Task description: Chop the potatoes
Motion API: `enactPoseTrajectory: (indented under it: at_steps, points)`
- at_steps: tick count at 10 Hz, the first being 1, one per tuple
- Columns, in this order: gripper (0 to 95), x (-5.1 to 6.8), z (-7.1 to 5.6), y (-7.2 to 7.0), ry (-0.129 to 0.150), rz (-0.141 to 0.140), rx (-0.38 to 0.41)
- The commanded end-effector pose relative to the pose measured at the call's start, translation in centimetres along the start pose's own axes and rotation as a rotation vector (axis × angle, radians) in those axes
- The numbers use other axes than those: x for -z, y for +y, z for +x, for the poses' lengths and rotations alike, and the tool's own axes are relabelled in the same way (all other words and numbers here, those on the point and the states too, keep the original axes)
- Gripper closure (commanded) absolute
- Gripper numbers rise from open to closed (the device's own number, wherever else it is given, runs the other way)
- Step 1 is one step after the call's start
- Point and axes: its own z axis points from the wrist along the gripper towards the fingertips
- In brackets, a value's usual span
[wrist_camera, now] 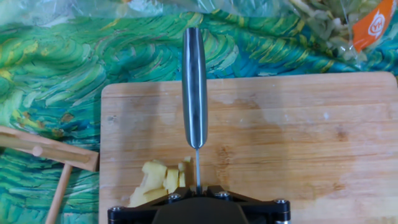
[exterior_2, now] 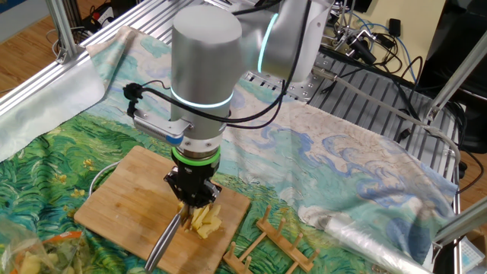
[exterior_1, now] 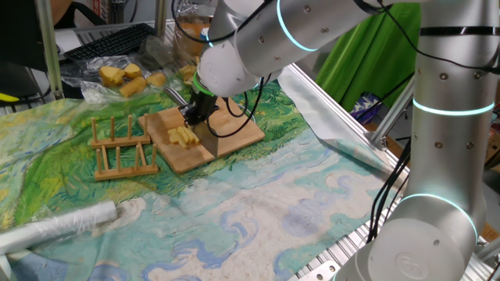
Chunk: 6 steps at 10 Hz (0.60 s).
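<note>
The potatoes (exterior_1: 183,137) are a small cluster of pale-yellow slices and sticks on the wooden cutting board (exterior_1: 238,134). My gripper (exterior_1: 200,112) is shut on a knife (exterior_1: 208,142) and stands right over the pieces. In the other fixed view the gripper (exterior_2: 192,199) presses down at the potatoes (exterior_2: 205,221) near the right edge of the board (exterior_2: 122,204), and the knife's steel handle (exterior_2: 163,243) sticks out forward. The hand view shows the handle (wrist_camera: 194,87) running away from the gripper (wrist_camera: 196,190) across the board (wrist_camera: 298,137), with the potatoes (wrist_camera: 157,182) just left of the blade.
A wooden dish rack (exterior_1: 121,148) (exterior_2: 278,243) (wrist_camera: 43,152) stands beside the board. A plastic bag with yellow potato chunks (exterior_1: 125,78) lies behind it. A clear plastic roll (exterior_1: 55,226) (exterior_2: 380,237) lies on the painted cloth. Another bag of scraps (wrist_camera: 329,25) sits beyond the board.
</note>
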Motion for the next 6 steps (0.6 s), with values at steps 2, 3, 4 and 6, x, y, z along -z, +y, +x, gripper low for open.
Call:
enactPoseTrajectory:
  at_steps: [2, 3, 4, 6]
  points:
    - [95.0, -1.4, 0.2, 0.2, -0.03, -0.004, -0.006]
    - [95.0, -1.2, 0.2, 0.2, -0.03, -0.002, -0.006]
    - [95.0, -0.8, 0.1, 0.2, -0.021, -0.005, -0.021]
    - [95.0, -0.2, 0.0, 0.6, -0.003, -0.01, -0.045]
